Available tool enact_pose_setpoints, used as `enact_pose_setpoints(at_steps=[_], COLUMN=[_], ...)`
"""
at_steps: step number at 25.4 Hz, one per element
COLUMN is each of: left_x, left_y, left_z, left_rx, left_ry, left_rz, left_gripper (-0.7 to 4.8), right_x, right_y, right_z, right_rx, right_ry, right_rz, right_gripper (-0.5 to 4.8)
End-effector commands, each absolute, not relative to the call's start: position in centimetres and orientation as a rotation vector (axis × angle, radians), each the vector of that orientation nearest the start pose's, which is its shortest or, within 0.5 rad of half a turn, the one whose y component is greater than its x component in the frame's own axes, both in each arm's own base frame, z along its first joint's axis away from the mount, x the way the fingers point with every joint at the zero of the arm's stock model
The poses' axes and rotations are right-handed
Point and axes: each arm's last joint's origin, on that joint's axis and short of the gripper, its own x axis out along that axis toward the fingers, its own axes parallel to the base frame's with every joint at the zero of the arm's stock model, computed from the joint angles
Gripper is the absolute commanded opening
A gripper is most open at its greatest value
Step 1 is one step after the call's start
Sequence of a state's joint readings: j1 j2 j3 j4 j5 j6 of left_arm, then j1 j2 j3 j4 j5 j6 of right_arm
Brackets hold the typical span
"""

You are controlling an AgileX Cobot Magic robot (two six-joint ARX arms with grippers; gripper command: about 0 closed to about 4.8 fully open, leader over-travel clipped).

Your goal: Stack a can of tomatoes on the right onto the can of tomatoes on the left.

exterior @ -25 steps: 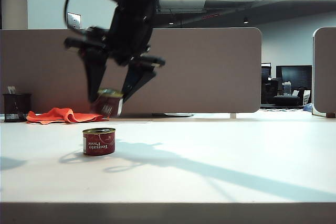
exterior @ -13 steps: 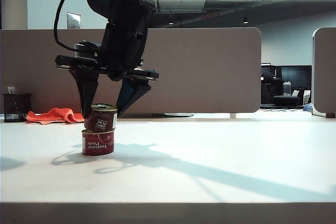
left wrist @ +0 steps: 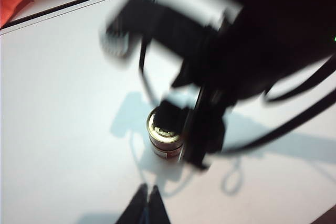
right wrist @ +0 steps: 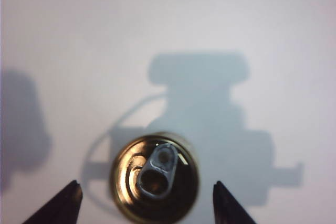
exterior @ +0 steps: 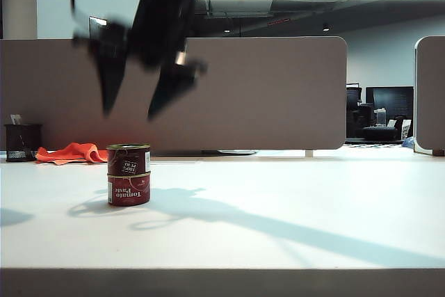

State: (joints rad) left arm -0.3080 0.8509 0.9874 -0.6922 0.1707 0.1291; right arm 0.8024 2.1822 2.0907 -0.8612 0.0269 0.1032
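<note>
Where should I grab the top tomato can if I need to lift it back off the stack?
Grip the top can across its round side wall, coming at a slant from above as the open right gripper now hangs. It stands upright on the lower can, so fingers should probably stay above the seam. Left gripper looks shut.

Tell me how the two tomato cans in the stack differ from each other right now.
The upper can sits on the lower can, which rests on the table. The upper can's label is darker with small white print; the lower can's is brighter red and reads Tomato Paste, upside down. The upper can's pull-tab lid shows in the right wrist view; the lower can's top is covered. Both are short, round and upright, and neither is held: the right gripper hangs open above them.
</note>
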Motion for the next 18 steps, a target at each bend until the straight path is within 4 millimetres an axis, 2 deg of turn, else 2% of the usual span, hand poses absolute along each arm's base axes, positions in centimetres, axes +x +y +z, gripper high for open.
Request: enact_pose_setpoints(at_steps=[1,2,3,4,7,10,12,14,15,18], left_x=[15.3,15.3,15.3,15.2,14.7,13.9,13.2,11.9,10.9,8.8], left_y=[-5.4,-5.4,-5.4,-5.3,-5.2,-4.9,-4.7,-4.6,-4.4,-3.9], left_z=[34.9,34.9,34.8,34.9,35.2,35.6,36.0,36.3,36.4,36.3], left_rx=[0.166,0.165,0.165,0.166,0.165,0.172,0.181,0.190,0.190,0.187], left_ry=[0.496,0.497,0.497,0.495,0.474,0.438,0.409,0.364,0.348,0.315], left_rz=[-0.499,-0.498,-0.498,-0.499,-0.498,-0.464,-0.444,-0.454,-0.475,-0.500], left_gripper=[-0.05,-0.05,-0.05,-0.05,-0.05,-0.05,-0.05,-0.05,-0.05,-0.05], right_x=[32.2,31.3,30.7,29.7,27.6,25.4,23.8,20.7,18.3,14.5], right_y=[31.9,30.5,29.4,27.7,24.8,21.8,19.9,16.7,14.4,10.9], right_z=[34.9,37.5,38.9,40.7,43.4,45.8,47.0,48.3,48.6,48.2], right_rx=[-0.238,-0.219,-0.216,-0.238,-0.294,-0.274,-0.252,-0.239,-0.238,-0.226], right_ry=[0.730,0.676,0.655,0.633,0.613,0.569,0.535,0.482,0.447,0.406], right_rz=[0.623,0.601,0.581,0.548,0.507,0.495,0.484,0.425,0.366,0.310], right_gripper=[3.36,3.07,2.60,1.90,1.12,0.40,0.40,0.40,0.40,0.40])
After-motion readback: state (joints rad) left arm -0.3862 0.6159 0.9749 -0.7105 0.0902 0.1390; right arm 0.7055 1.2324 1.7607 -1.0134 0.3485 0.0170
